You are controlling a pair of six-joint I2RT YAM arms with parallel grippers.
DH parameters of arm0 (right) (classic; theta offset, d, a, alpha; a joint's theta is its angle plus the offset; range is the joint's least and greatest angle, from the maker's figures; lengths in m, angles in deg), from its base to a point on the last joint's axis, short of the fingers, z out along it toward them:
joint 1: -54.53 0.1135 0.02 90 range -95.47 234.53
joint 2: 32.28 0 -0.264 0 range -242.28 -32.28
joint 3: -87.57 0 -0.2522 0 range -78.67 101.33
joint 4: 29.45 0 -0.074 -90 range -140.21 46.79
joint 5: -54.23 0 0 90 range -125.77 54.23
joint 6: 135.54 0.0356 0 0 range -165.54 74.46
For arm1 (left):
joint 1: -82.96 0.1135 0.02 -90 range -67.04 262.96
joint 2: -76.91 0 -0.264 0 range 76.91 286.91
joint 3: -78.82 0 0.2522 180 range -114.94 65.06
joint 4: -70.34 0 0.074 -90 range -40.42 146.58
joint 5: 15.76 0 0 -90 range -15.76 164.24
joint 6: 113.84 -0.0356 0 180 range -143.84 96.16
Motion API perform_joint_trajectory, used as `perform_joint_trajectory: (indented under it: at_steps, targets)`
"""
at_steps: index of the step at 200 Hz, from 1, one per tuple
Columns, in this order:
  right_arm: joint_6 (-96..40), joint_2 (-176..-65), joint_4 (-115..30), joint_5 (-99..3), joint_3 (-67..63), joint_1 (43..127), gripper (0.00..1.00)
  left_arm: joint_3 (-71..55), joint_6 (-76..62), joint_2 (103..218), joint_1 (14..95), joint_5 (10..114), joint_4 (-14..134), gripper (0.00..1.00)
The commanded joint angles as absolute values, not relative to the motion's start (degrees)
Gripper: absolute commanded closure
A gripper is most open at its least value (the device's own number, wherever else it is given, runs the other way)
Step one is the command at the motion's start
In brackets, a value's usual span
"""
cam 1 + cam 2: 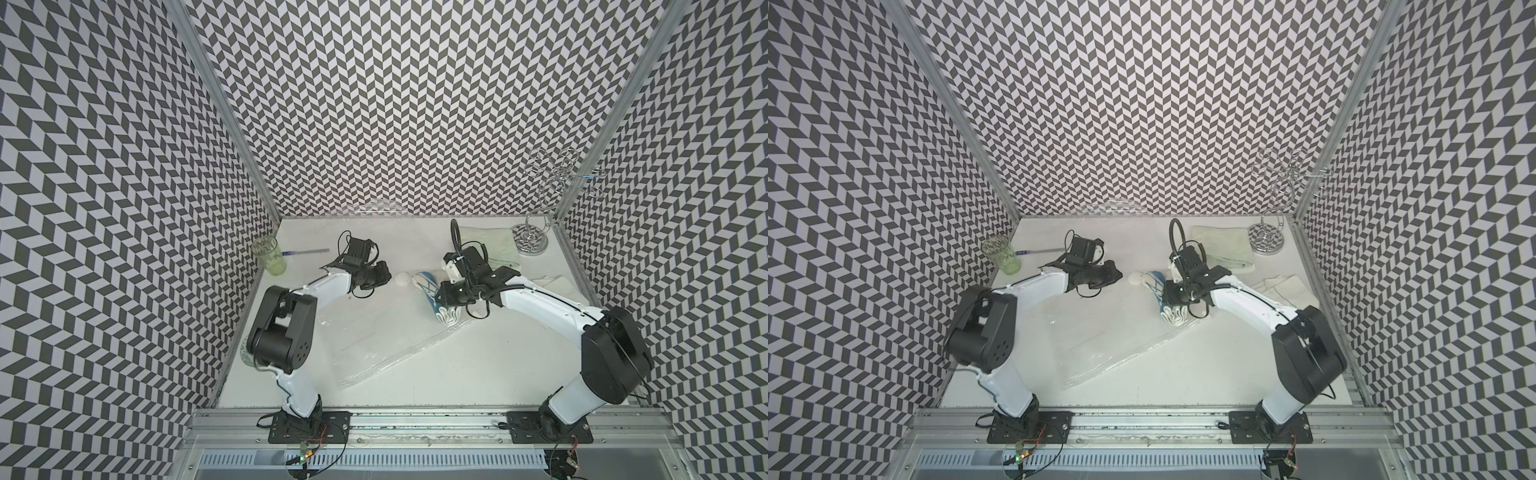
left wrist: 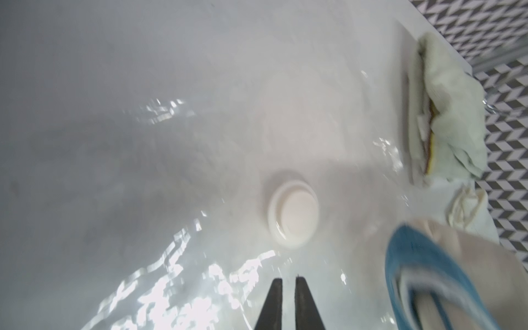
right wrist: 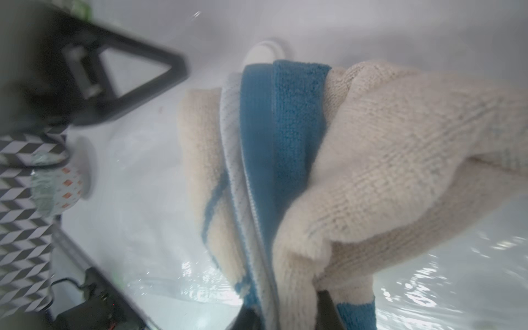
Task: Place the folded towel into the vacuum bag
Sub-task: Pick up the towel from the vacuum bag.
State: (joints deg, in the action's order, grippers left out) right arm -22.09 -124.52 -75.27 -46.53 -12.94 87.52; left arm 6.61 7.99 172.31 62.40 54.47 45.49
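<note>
Folded towel [image 3: 371, 171], pinched in the right hand [image 3: 287, 314] for insertion, hangs at the vacuum bag [image 1: 374, 332]; left hand [image 2: 288, 285] barely parted, apparently empty.

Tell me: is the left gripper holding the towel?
No: the left gripper has nothing between its fingers near the white valve.

- Bright, even overhead light is filling both top views, casting only soft, pale shadows on the table [image 1: 478, 374].
- White glare is flaring across the vacuum bag [image 2: 177, 297], strongest in the left wrist view.
- The patterned walls [image 1: 104, 208] are bowing toward the top views' edges.
- Motion blur is smearing the whole left wrist view.
- The folded towel [image 3: 385, 171] is showing fairly sharp in the right wrist view; everything behind it is lying out of focus.
</note>
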Motion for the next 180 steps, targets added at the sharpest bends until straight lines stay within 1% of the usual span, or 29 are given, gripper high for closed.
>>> perform_joint_trajectory:
  at_steps: [1,12,24,46,71,104,129,146,163,180]
  targets:
    - [-23.74,-127.77,-77.32,-36.49,-12.55,86.49,0.94,18.23,12.74,164.89,59.8,55.95,46.97,0.88]
    - [-23.4,-129.49,-77.0,-34.67,-11.5,86.35,0.94,24.03,15.03,162.26,59.3,56.92,48.93,0.89]
    - [-22.72,-131.14,-75.54,-34.19,-11.27,86.28,0.95,27.68,16.26,161.06,59.35,57.73,50.73,0.9]
    - [-22.18,-133.48,-73.94,-34.69,-12.34,86.23,0.96,29.26,15.93,162.74,59.87,58.93,51.83,0.9]
    - [-21.14,-133.2,-72.47,-36.73,-17.37,86.11,0.96,30.52,17.02,166.38,61.25,57.91,56.01,0.9]
    - [-19.67,-128.71,-69.56,-39.75,-26.28,86.16,0.97,24.81,15.61,176.07,60.7,57.11,57.99,0.9]
    - [-21.64,-128.48,-69.95,-38.69,-24.18,85.92,0.97,19.17,13.87,180.97,59.59,56.64,56.49,0.91]
    - [-22.8,-129.4,-72.11,-37.92,-19.16,85.9,0.97,16.91,11.74,181.01,59.62,57.14,53.73,0.91]
    - [-23.04,-127.96,-73.57,-38.61,-15.41,85.85,0.97,15.61,9.27,178.63,59.78,57.35,49.72,0.9]
    - [-23.08,-125.0,-75.3,-40.68,-12.57,85.82,0.97,14.11,6.77,173.7,59.37,57.3,44.82,0.86]
